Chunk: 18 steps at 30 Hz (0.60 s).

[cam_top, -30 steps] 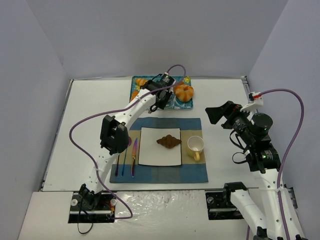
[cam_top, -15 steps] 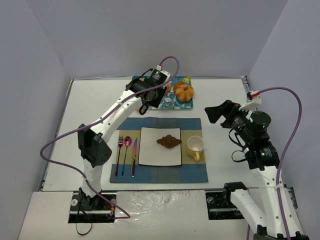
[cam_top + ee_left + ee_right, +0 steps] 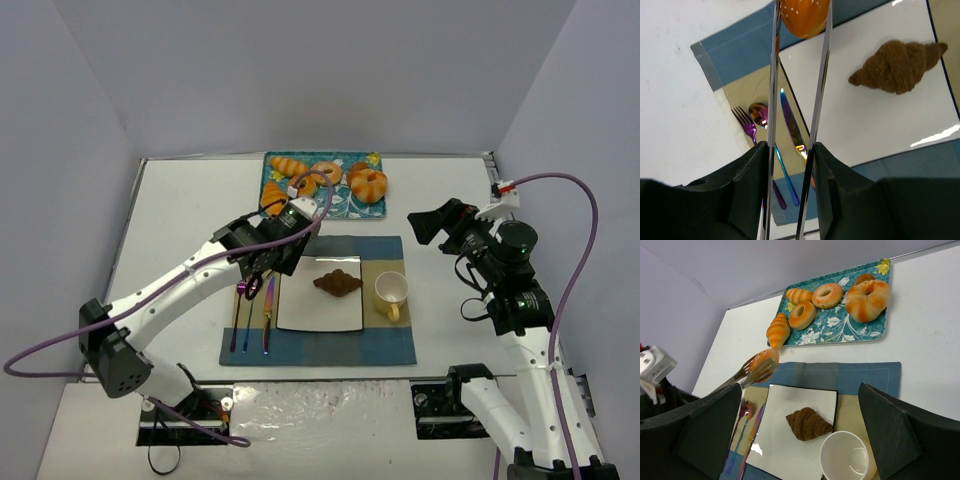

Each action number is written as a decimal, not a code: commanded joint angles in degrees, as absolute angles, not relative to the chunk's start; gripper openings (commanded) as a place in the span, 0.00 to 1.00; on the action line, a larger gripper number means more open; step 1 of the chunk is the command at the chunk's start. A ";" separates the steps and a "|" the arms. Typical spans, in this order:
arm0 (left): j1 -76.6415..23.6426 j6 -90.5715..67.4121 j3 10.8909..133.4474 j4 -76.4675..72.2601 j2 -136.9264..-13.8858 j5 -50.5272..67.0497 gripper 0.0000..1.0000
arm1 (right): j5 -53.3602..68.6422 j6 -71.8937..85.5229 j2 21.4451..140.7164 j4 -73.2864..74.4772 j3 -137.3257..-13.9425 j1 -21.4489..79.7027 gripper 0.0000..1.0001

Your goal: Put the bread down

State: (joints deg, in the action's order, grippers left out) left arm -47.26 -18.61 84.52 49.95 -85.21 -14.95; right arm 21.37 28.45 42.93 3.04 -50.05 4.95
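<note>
The left wrist view shows the left gripper (image 3: 790,155) closed on tongs (image 3: 819,75) that pinch the bread (image 3: 805,15). The right wrist view sets the bread aloft at the plate's (image 3: 785,440) 10 o'clock corner, near the tray (image 3: 840,332). The right gripper (image 3: 800,390) gapes empty at 3 o'clock, and bare plate surrounds the croissant (image 3: 807,424).

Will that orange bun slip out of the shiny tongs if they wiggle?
Maybe. The bun is round and glossy, held only at the tips of the thin metal tongs, so it might slide out. It looks small, so probably light.
</note>
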 commanded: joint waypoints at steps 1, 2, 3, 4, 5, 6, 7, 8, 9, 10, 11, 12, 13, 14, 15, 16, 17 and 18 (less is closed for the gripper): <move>-50.32 -24.07 79.98 48.83 -77.71 -18.92 0.24 | 22.00 28.65 44.15 -3.28 -49.54 5.27 1.00; -50.78 -24.70 78.81 49.07 -76.81 -18.98 0.24 | 22.06 28.65 44.24 -3.36 -49.46 5.29 1.00; -51.25 -25.53 77.61 49.43 -75.69 -18.98 0.24 | 22.06 28.65 44.35 -3.44 -49.39 5.32 1.00; -51.72 -26.37 76.42 49.80 -74.56 -18.98 0.24 | 22.06 28.65 44.46 -3.51 -49.31 5.36 1.00; -52.32 -27.08 75.19 50.05 -73.79 -19.10 0.24 | 22.06 28.65 44.55 -3.55 -49.31 5.36 1.00; -52.94 -27.78 73.95 50.30 -73.04 -19.22 0.24 | 22.06 28.65 44.63 -3.59 -49.31 5.36 1.00; -53.36 -28.37 72.70 50.64 -72.51 -19.28 0.24 | 22.06 28.65 44.68 -3.67 -49.27 5.40 1.00; -53.74 -28.93 71.45 51.01 -72.05 -19.33 0.24 | 22.06 28.65 44.73 -3.77 -49.23 5.44 1.00; -54.36 -29.72 70.71 51.21 -71.26 -19.26 0.24 | 22.06 28.72 44.66 -3.78 -49.07 5.45 1.00; -54.78 -30.31 70.01 51.17 -70.82 -19.25 0.24 | 22.06 28.74 44.65 -3.78 -49.04 5.45 1.00; -55.08 -30.85 69.32 51.31 -70.47 -19.25 0.24 | 22.06 28.74 44.65 -3.82 -49.04 5.49 1.00; -55.38 -31.39 68.63 51.50 -70.13 -19.25 0.24 | 22.06 28.74 44.65 -3.87 -49.04 5.54 1.00; -55.83 -32.03 67.79 51.44 -69.81 -19.25 0.24 | 22.06 28.74 44.71 -3.93 -48.91 5.54 1.00; -56.22 -32.55 67.21 51.24 -69.58 -19.13 0.24 | 22.06 28.80 44.79 -3.95 -48.87 5.54 1.00; -56.74 -33.04 66.37 50.81 -69.46 -19.01 0.24 | 22.06 28.83 44.82 -4.07 -48.87 5.54 1.00; -57.12 -33.44 65.73 50.51 -69.53 -18.96 0.24 | 22.11 28.90 44.87 -4.15 -48.84 5.56 1.00; -57.37 -33.76 65.29 50.33 -69.68 -18.92 0.24 | 22.18 29.01 44.94 -4.19 -48.81 5.60 1.00; -57.61 -34.03 64.87 50.15 -69.89 -18.88 0.24 | 22.24 29.07 45.00 -4.24 -48.78 5.65 1.00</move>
